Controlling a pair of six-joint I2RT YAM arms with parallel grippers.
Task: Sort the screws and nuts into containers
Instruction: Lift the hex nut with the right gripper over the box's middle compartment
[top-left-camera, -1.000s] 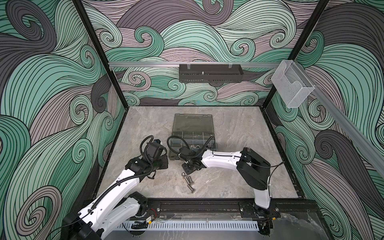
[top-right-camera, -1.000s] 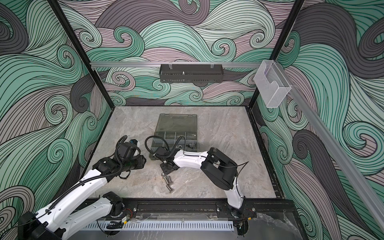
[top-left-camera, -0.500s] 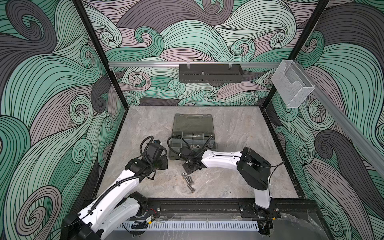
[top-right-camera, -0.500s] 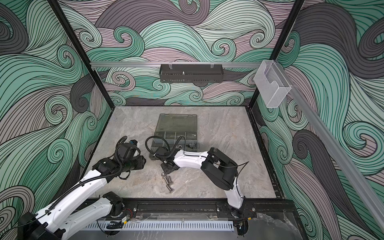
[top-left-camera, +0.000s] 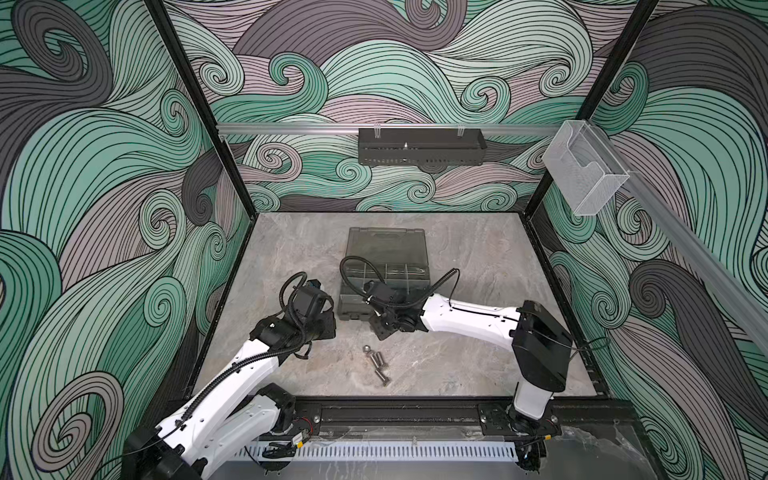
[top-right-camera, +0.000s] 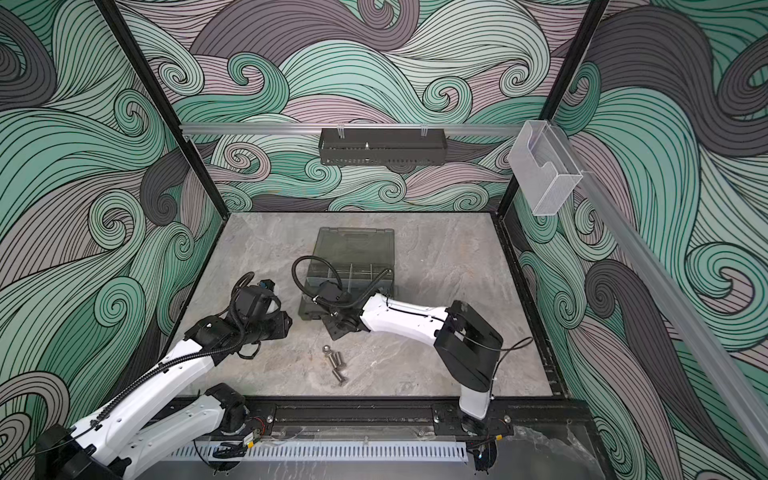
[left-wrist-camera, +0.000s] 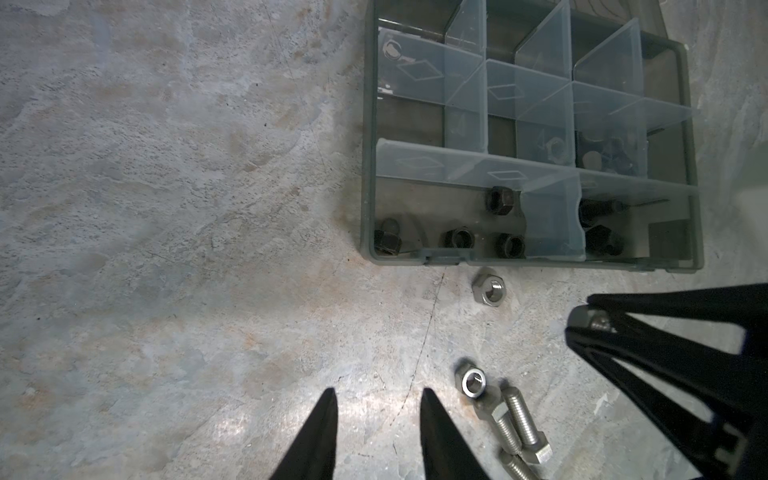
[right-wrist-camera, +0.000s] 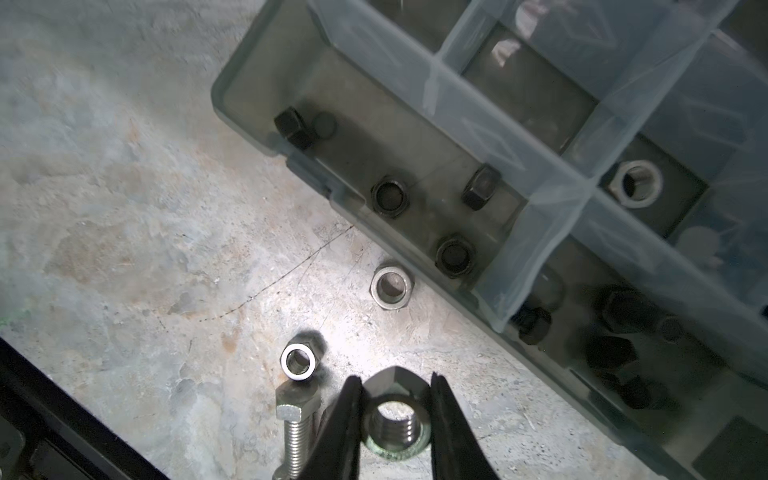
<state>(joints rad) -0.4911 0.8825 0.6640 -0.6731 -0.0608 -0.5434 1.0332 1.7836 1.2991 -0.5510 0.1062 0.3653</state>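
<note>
Silver hex nut (right-wrist-camera: 395, 428), shiny metal w/ threaded bore facing the cam, is sitting pinched across its flats in the right gripper (right-wrist-camera: 395, 377), whose jaws are closing only as far as the nut's width allows. A smoky-grey translucent plastic organiser case (left-wrist-camera: 523, 262) is lying just ahead of those tips, its near wall slanting across the approach. The nearest compartment is holding black hex nuts (right-wrist-camera: 390, 195). The cell w/ a lone silver nut (right-wrist-camera: 636, 183) is sitting one clear divider further in. So the drop, I'm judging, is calling for a lift over wall + divider, then forward. Of the two, the right gripper is nearer.

Off to the side the left gripper (left-wrist-camera: 378, 390) is hovering, jaws part open, holding nothing. One loose silver nut (right-wrist-camera: 390, 284) is lying just beside the case wall. A second loose nut (right-wrist-camera: 298, 360) + silver hex bolts (right-wrist-camera: 296, 419) are waiting near the tips.

The grey marbled tabletop (top-left-camera: 457, 257) is lying flat w/ plenty of room, and the wave-patterned walls (top-left-camera: 104, 208) are standing well apart.
</note>
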